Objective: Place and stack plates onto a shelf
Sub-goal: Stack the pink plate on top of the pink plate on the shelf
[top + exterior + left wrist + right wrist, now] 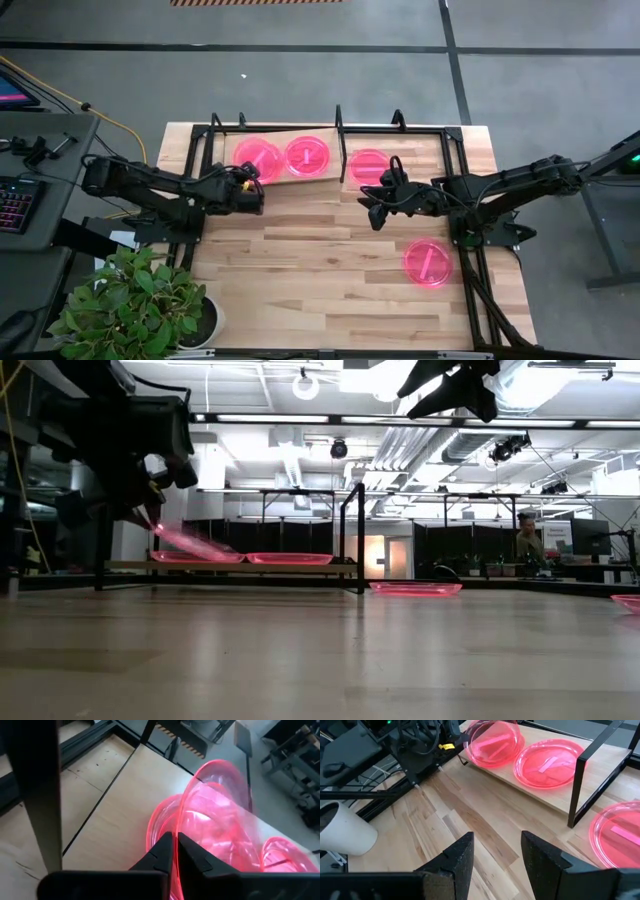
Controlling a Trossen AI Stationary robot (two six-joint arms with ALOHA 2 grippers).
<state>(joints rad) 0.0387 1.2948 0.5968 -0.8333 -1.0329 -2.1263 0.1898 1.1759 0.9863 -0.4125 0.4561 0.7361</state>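
Butcher-block tabletop (330,290): left gripper (176,851) clenched on tilted translucent pink plastic plate (215,815) over light-wood shelf (275,172); level before releasing. Right gripper (496,851) released, beside shelf.

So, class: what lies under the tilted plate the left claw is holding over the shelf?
Under the tilted plate gripped by the left claw, another plate lies flat on the shelf. Most of it shows; the rest, and any plates beneath, is covered.
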